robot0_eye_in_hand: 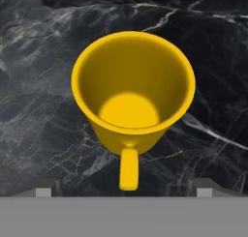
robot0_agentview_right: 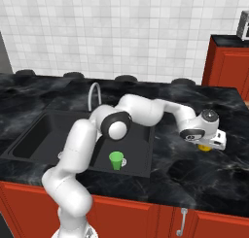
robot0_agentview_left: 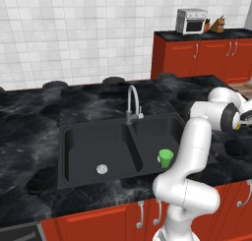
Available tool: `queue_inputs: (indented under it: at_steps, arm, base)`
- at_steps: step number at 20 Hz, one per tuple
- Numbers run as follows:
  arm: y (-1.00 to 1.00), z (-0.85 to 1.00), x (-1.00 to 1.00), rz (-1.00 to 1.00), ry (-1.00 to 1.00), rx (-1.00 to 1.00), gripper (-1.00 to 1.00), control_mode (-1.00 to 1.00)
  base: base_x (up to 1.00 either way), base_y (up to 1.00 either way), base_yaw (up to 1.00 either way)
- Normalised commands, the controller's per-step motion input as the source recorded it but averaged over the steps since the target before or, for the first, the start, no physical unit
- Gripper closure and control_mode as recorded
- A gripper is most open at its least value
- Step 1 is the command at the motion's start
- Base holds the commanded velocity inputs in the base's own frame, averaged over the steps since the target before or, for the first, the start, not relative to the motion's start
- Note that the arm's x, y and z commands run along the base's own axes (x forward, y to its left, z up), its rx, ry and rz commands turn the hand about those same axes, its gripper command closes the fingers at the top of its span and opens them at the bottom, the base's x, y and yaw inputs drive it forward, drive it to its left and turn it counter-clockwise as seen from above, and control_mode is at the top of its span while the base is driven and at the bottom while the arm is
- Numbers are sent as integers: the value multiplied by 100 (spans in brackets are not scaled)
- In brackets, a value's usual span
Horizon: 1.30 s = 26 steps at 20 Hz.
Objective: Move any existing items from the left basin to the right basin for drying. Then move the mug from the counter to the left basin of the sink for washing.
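The green cup [robot0_agentview_left: 165,158] is seen standing upright in the right basin [robot0_agentview_left: 156,132], the narrower bowl to the right of the faucet [robot0_agentview_left: 132,103], so the drying half of the job can be judged done. The left basin [robot0_agentview_left: 86,151], on the faucet's other side, is left bare down to its silver drain [robot0_agentview_left: 102,169], which suits it for what is to be brought next.

Attention is now given to the mug [robot0_eye_in_hand: 133,98]. It is found upright on the counter [robot0_agentview_right: 194,169], well to the right of the sink [robot0_agentview_right: 141,171], with its handle [robot0_eye_in_hand: 129,168] turned towards the hand camera. The gripper [robot0_agentview_right: 210,144] is held directly above it, pointed down, so that the yellow rim is looked into from overhead; from the right base view only a sliver of yellow is shown beneath the hand.

The fingers [robot0_eye_in_hand: 43,191] are spread to their widest, one tip at either side of the mug and clear of it, and nothing is gripped. Such a stance is judged to be an approach for a top-down grasp: a descent would be called for before the jaws are closed, with the handle kept out of the fingers' way.
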Motion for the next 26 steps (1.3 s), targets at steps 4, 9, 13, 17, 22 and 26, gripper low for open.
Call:
queue_inputs:
  at_steps: [4,9,13,17,22,26]
  arm:
    - [-7,-4,10,0,0,0,-100,-100]
    - [-5,-6,13,0,0,0,-100,-100]
    - [-5,-7,12,0,0,0,-100,-100]
    - [-4,-7,6,0,0,0,-100,-100]
    - [-1,-5,0,0,0,1,-100,-100]
    - [0,-5,1,0,0,0,100,-100]
  base:
    - [0,0,0]
    - [0,0,0]
    - [0,0,0]
    - [0,0,0]
    - [0,0,0]
    - [0,0,0]
